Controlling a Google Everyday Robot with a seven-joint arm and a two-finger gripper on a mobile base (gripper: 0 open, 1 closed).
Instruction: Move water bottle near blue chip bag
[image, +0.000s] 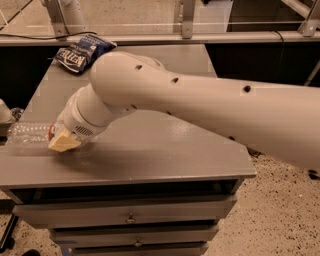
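The water bottle (27, 135) lies on its side at the front left of the grey cabinet top (165, 150); its clear ribbed body shows and its label end is under my gripper. The gripper (62, 141), with yellowish finger pads, is down at the bottle's right end, against the label band. My big white arm reaches in from the right and hides the rest of the gripper. The blue chip bag (80, 52) lies at the back left corner of the top, well apart from the bottle.
The cabinet has drawers (130, 217) below its front edge. A rail and glass panel (185, 30) run behind the top. A speckled floor (280, 215) lies to the right. A pale object (4, 112) sits at the left edge.
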